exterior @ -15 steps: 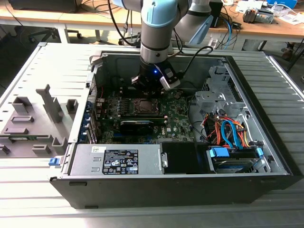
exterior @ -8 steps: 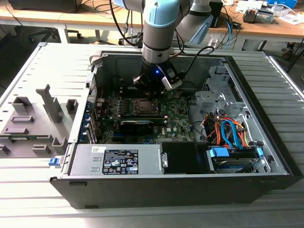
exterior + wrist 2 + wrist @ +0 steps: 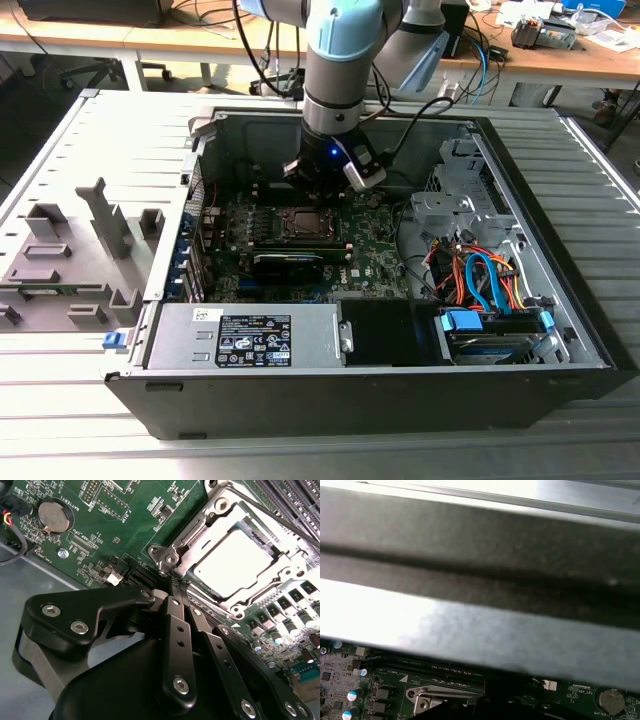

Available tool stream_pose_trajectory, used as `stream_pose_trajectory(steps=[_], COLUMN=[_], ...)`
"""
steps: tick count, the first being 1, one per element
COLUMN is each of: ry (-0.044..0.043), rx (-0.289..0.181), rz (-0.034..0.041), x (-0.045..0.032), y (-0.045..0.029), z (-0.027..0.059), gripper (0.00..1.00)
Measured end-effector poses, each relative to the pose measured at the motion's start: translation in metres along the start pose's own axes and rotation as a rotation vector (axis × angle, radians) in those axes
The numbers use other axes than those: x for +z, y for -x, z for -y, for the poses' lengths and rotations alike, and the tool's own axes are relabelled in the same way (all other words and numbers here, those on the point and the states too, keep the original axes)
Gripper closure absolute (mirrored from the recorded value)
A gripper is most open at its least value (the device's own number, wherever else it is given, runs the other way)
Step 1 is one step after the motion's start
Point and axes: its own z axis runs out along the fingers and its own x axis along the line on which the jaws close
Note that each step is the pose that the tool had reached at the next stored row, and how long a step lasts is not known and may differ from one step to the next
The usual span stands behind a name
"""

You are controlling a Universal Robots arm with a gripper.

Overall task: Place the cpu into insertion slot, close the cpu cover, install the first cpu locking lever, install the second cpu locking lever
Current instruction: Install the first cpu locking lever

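The cpu [image 3: 232, 560], with its silvery top, lies flat in the insertion slot [image 3: 305, 222] on the green motherboard. The cpu cover [image 3: 200, 527], a thin metal frame, lies down around the chip. A thin dark lever rod [image 3: 270, 511] runs along the far side of the cover. My gripper [image 3: 179, 582] is shut, its black fingers [image 3: 176, 625] pressed together with the tips at the corner of the socket frame. I cannot tell whether anything is pinched between them. In the exterior view the gripper [image 3: 325, 182] hangs low just behind the slot. A corner of the socket frame [image 3: 427, 698] appears in the first wrist view.
The open computer case [image 3: 560, 330] lies on a slatted grey table. A long black heatsink block [image 3: 288, 262] sits just in front of the slot, with the power supply [image 3: 250, 335] and coloured cables [image 3: 480, 275] nearby. A coin battery [image 3: 52, 515] sits on the board. The case wall [image 3: 480, 540] rises close behind the wrist.
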Motion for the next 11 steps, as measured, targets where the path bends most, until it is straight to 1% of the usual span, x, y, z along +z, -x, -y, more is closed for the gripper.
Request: stream_pose_trajectory(steps=[4,5,6,8,9,11], ry=[0.0005,0.0005,0.0005,0.0007,0.0006,0.0006], rx=[0.0,0.0,0.0,0.0,0.0,0.0], rz=[0.0,0.0,0.0,0.0001,0.0,0.0], x=[-0.0058,-0.0093,-0.0111,-0.0113,-0.0115,-0.0122], y=[0.0,0.0,0.0001,0.0,-0.0001,-0.001], z=[-0.0007,-0.0011,-0.0014,-0.0011,0.0002,0.0057], gripper=[0.89,0.89,0.89,0.89,0.89,0.89])
